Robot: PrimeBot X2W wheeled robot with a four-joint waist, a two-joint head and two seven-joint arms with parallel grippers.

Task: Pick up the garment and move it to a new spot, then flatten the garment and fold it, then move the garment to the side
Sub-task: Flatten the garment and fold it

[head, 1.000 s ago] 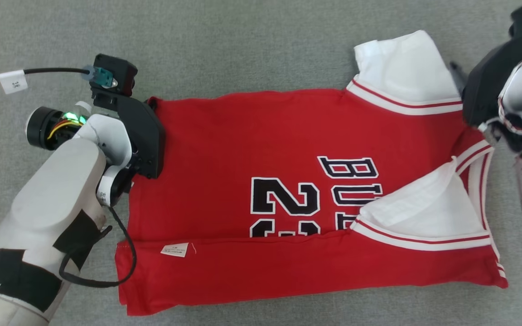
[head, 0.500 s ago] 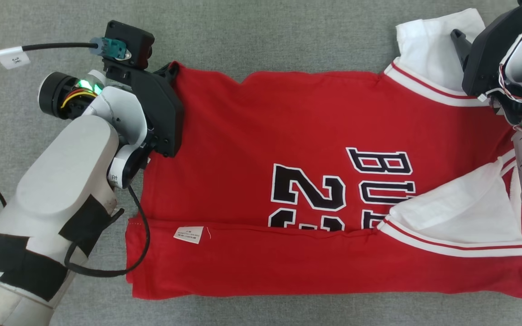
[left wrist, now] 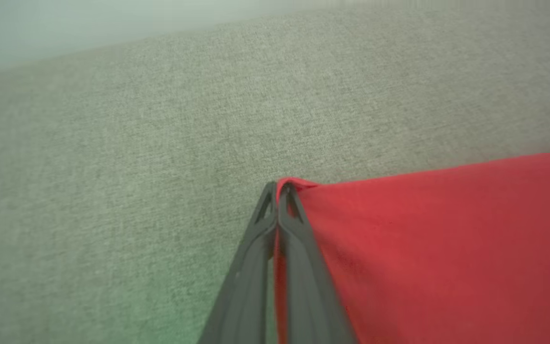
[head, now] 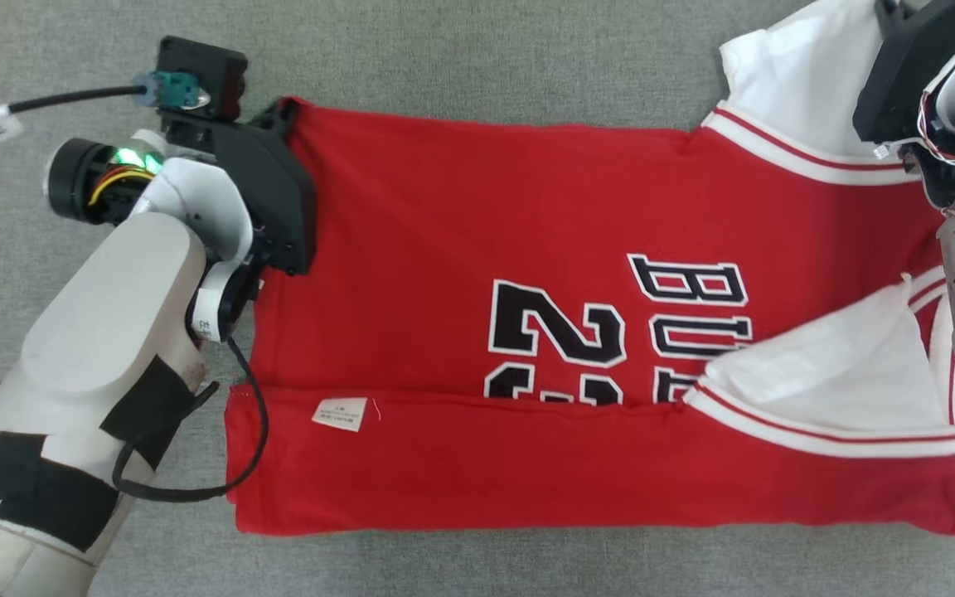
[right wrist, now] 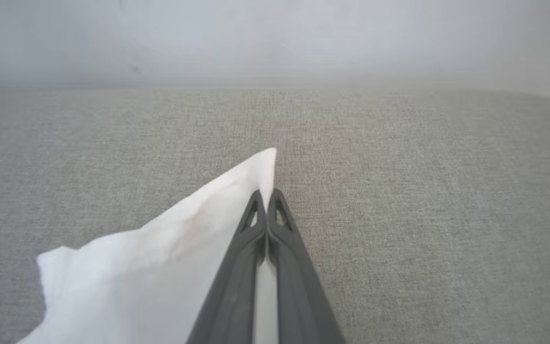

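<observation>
Both grip the garment (head: 444, 207): left claw (left wrist: 279, 191) as before, right claw (right wrist: 266, 196) newly closed

- I see the red jersey (head: 461, 232) spread nearly flat on the grey cloth counter (head: 444, 50). It lies sideways, hem to the left and shoulders to the right.
- Its near flap (head: 527, 473) is folded up over the front, hiding the lower part of the black, white-edged lettering (head: 560, 332). A small white label (head: 339, 414) shows on that flap.
- Both sleeves are white with red-and-white trim. The far sleeve (head: 784, 75) sticks out at the upper right, and the near sleeve (head: 826, 373) lies across the chest.
</observation>
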